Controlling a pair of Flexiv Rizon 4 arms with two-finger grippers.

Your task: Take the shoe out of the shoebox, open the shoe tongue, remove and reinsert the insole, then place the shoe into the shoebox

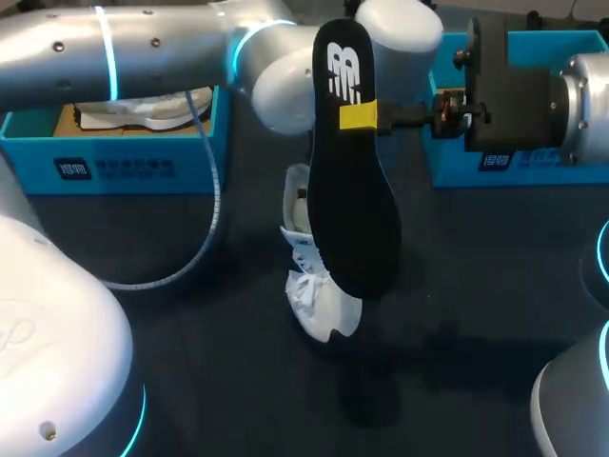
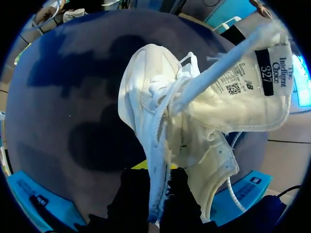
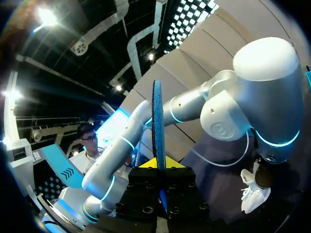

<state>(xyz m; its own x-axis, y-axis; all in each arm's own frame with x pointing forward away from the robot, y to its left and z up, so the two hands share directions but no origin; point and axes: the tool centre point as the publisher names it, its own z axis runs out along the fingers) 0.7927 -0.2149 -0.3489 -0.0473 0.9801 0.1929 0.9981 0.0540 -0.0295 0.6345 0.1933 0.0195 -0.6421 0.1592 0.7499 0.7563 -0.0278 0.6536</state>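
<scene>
Right gripper [image 1: 360,116] is clamped on the black insole [image 1: 350,181], upright at frame centre above the desk [image 1: 476,286]. Left gripper [image 2: 156,189] pinches the white shoe's [image 2: 146,97] side wall, lower centre, partly behind the insole.

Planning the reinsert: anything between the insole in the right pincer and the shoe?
No separate thing shows between the insole and the shoe. In the left wrist view the tongue is folded back, but the left pincer grips the shoe's rim and loose laces lie by the opening; those may snag.
</scene>
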